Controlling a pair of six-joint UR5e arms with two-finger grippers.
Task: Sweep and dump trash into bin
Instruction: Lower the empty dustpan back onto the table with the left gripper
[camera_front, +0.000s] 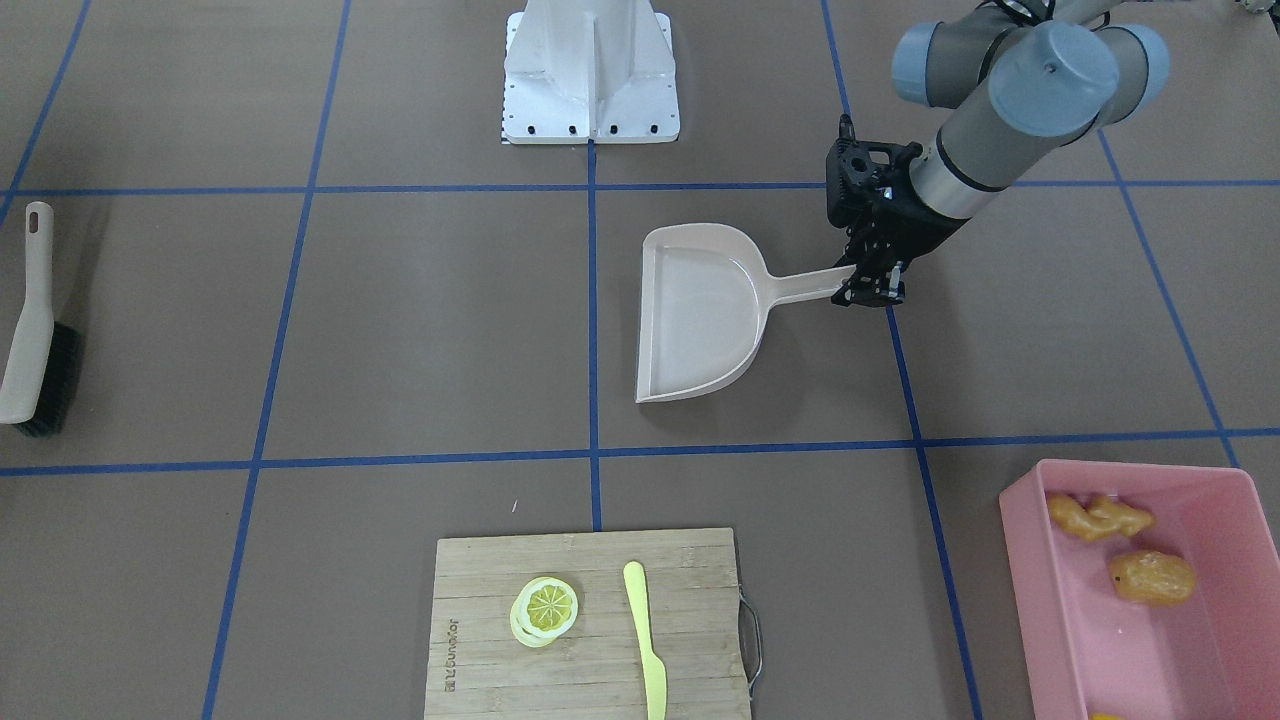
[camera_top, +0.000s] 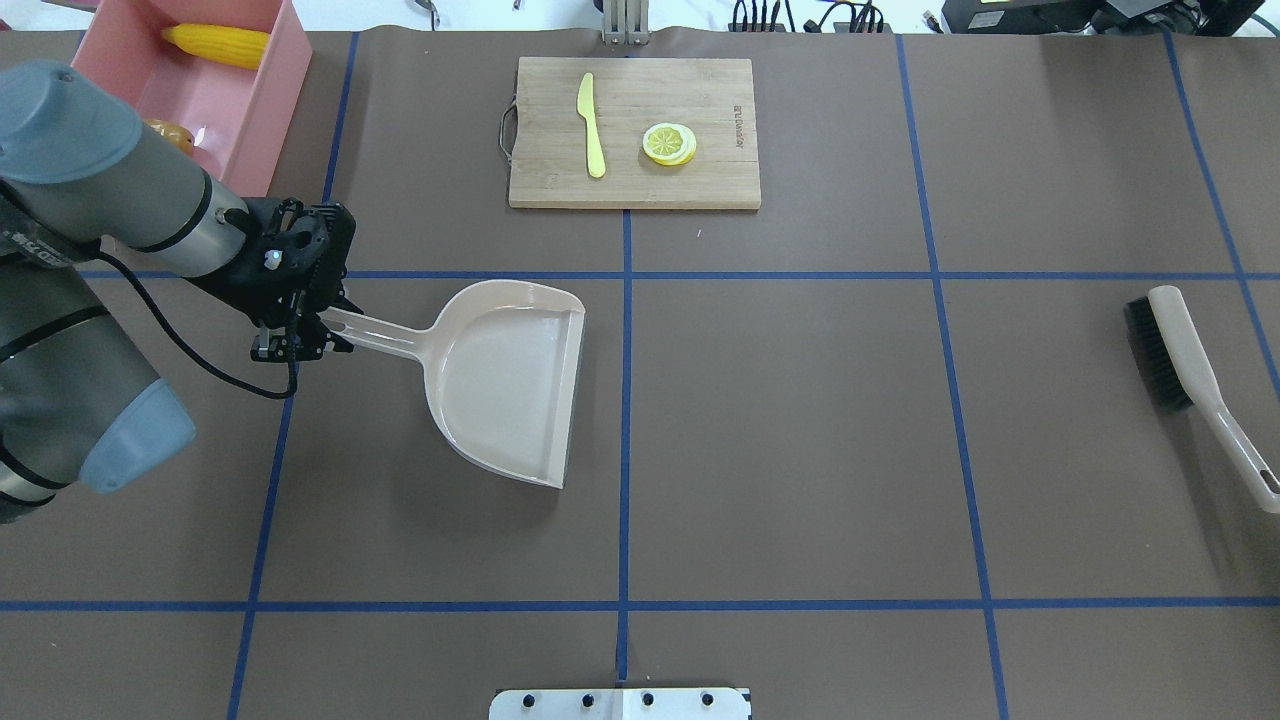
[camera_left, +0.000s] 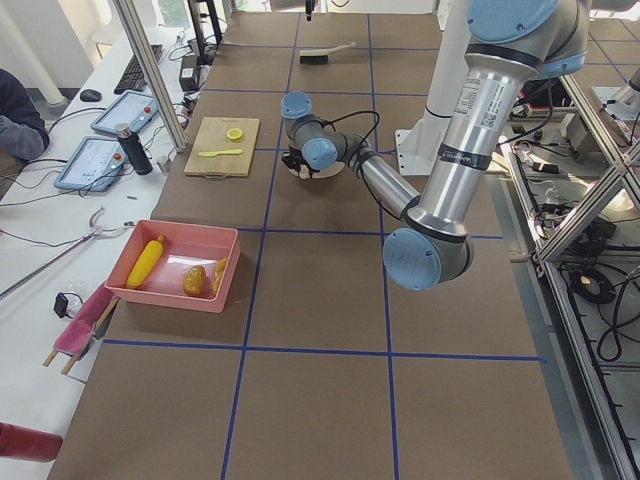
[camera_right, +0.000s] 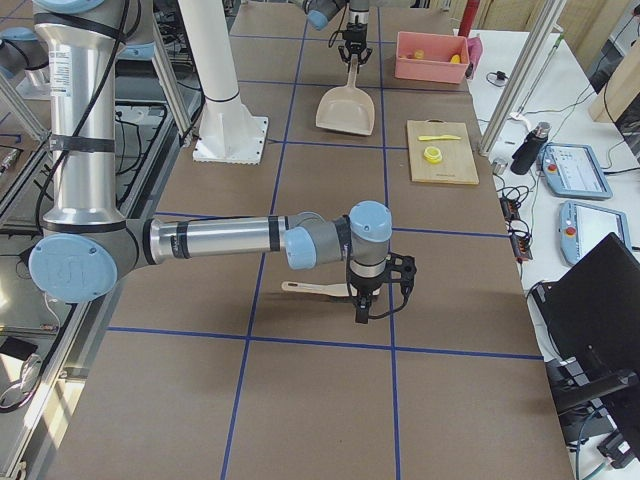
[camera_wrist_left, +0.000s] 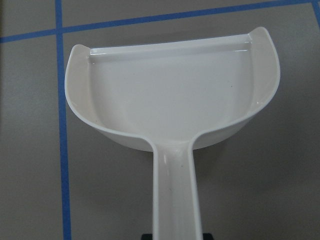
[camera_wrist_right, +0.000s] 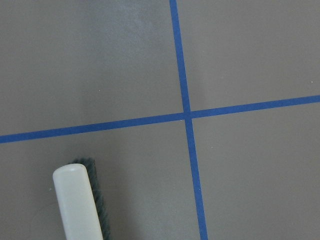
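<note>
The pink bin (camera_front: 1090, 640) stands at the table's left end and also shows in the overhead view (camera_top: 235, 110). In it lie the yellow corn cob (camera_top: 215, 43), the tan ginger root (camera_front: 1098, 517) and the orange-brown potato lump (camera_front: 1152, 577). My left gripper (camera_front: 868, 288) is shut on the end of the handle of the beige dustpan (camera_front: 700, 315). The pan is empty and is held above the table. My right gripper (camera_right: 368, 305) shows only in the exterior left and right views, over the brush (camera_right: 315, 289). It is open.
The brush (camera_top: 1180, 360) lies at the table's right end. A wooden cutting board (camera_top: 700, 100) at the far middle edge carries a lemon slice (camera_top: 669, 143) and a yellow-green knife (camera_top: 592, 125). The white robot base (camera_front: 590, 70) stands at the near edge.
</note>
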